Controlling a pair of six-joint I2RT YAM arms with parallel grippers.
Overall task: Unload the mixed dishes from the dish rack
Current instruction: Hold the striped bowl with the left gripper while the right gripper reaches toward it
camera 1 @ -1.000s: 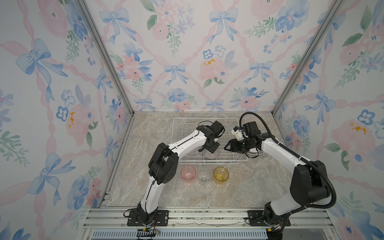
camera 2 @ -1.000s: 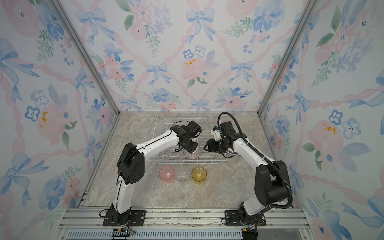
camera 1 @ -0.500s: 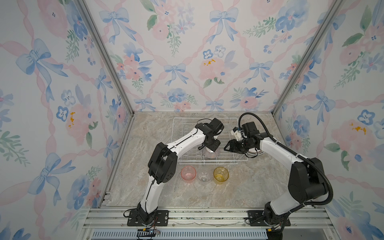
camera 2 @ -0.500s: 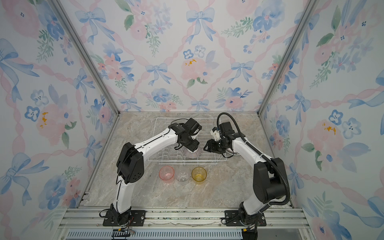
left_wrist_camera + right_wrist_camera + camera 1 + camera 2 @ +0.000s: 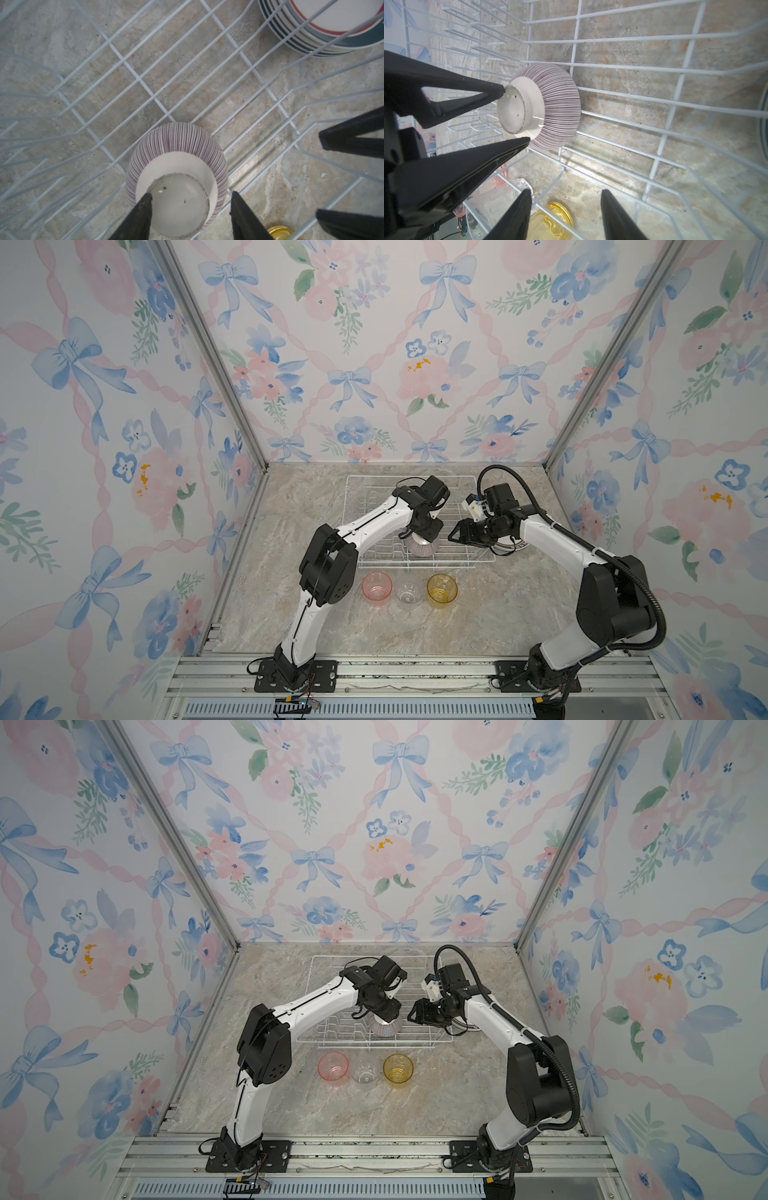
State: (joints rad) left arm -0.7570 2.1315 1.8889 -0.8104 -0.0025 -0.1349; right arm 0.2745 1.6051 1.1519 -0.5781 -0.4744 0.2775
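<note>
Left tool (image 5: 191, 193) hangs over the upturned purple-striped bowl (image 5: 176, 141) inside the dish rack (image 5: 138, 79), jaws parted astride the bowl's small raised foot. One fingertip (image 5: 488, 87) touches the foot's edge and a gap shows on the other side, so nothing is clamped. Right tool (image 5: 565, 192), open and empty, sits close by in the same rack, aimed at the bowl.

The likely trouble is the foot, which looks shallow and glossy. An off-centre pinch could skid off and tip the bowl against the wires. It could also let the bowl drop in the lift onto the pink tumbler (image 5: 377, 589), clear tumbler (image 5: 408, 593) or yellow tumbler (image 5: 442, 588), which stand on the bench (image 5: 478, 614) just in front of the rack. The two tools are also near enough to knock together.

The bowl rests rim-down on the rack's floor wires, directly beneath the left tool. The plates (image 5: 336, 14) are stacked outside the rack.
</note>
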